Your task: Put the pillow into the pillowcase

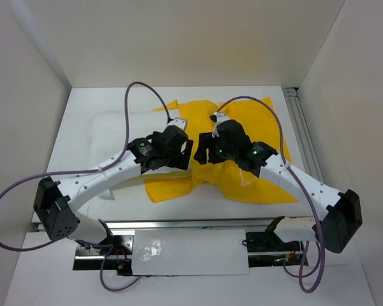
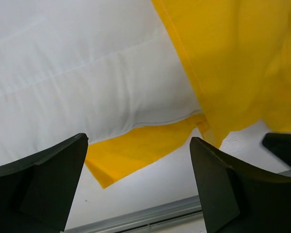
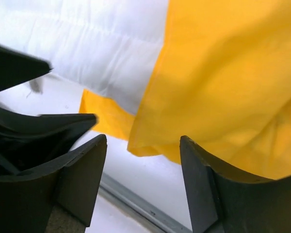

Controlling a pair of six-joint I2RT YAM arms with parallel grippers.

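Puffy white pillow [image 2: 87, 73] lying flat toward the left, its right end sitting partly inside the open mouth of the bright yellow pillowcase [image 1: 258, 182], thin fabric lying crumpled and spreading rightward, one yellow layer peeking out beneath the pillow's near edge

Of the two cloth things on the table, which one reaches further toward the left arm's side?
The white pillow; the yellow pillowcase lies more to the right, covering part of it.
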